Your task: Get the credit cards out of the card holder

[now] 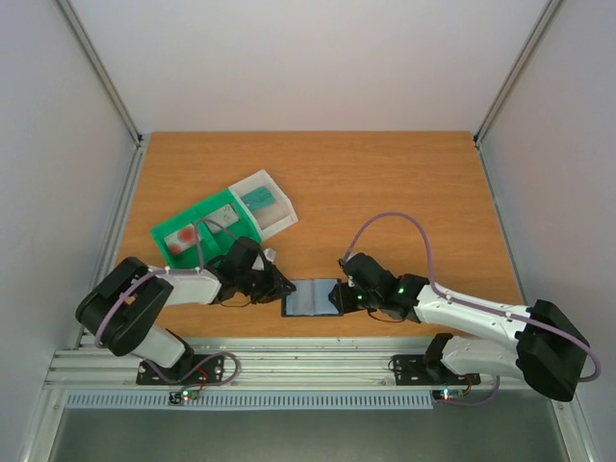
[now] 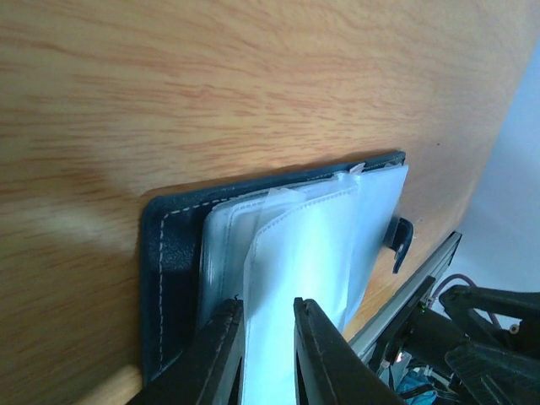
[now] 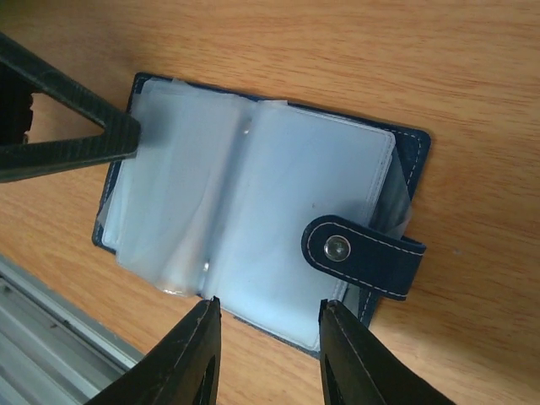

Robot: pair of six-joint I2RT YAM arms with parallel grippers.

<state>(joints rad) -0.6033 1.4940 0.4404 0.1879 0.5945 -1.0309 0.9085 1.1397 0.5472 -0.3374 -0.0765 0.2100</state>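
The dark navy card holder (image 1: 311, 298) lies open on the table between my two grippers, its pale clear plastic sleeves (image 3: 253, 194) fanned out and its snap tab (image 3: 363, 253) folded over the right page. My left gripper (image 1: 279, 286) is at the holder's left edge. In the left wrist view its fingers (image 2: 268, 316) stand a narrow gap apart with a sleeve (image 2: 295, 253) lying between them. My right gripper (image 1: 344, 294) is open at the holder's other side, its fingertips (image 3: 268, 312) hovering above the holder. I cannot make out cards inside the sleeves. A teal card (image 1: 258, 199) lies in the tray.
A green-and-white compartment tray (image 1: 207, 217) stands behind the left arm, with a reddish item (image 1: 183, 238) in its green part. The table's near edge and metal rail (image 1: 308, 361) run just below the holder. White walls enclose the table.
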